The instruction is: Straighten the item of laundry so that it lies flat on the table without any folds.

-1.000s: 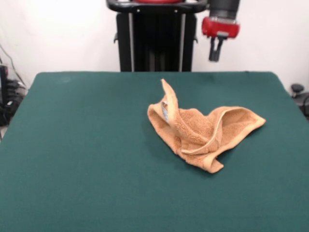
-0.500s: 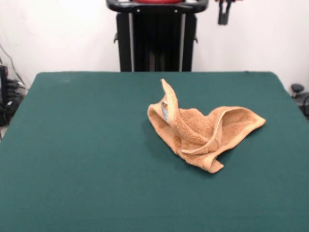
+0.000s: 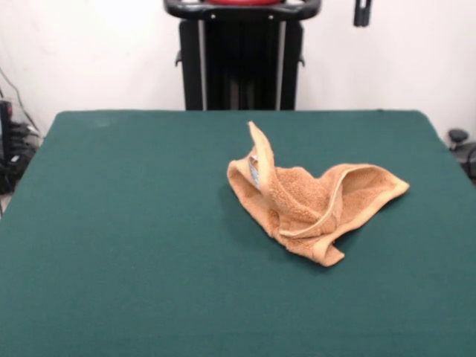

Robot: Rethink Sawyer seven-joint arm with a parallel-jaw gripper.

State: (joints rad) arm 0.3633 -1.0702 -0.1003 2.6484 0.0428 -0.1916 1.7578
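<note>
The large rectangular table (image 3: 111, 245) with its dark green felt-like top carries nothing across its nine o'clock half. Right of centre, toward three o'clock, sits the small orange-tan terry-cloth hand towel (image 3: 312, 204), crumpled rather than flat: one corner stands up in a peak at its eleven o'clock side, a small white tag (image 3: 254, 172) shows just below that peak, a folded lobe with its woven border band curls out toward three o'clock, and a tucked flap points down at five o'clock. It has not shifted at all over the last second.

What has changed is above it. At about one o'clock, against the white wall beside the black pedestal (image 3: 242, 59), only the dark tip of the gripper (image 3: 362, 13) remains at the top edge; a second ago its red body hung well lower over the table's far edge, so the arm has been climbing away. I cannot tell how far its claw is parted, though nothing hangs from it (the towel lies well apart below).

For the task, this reads as a withdrawal with the folds still in place, so I judge the straightening unfinished.
</note>
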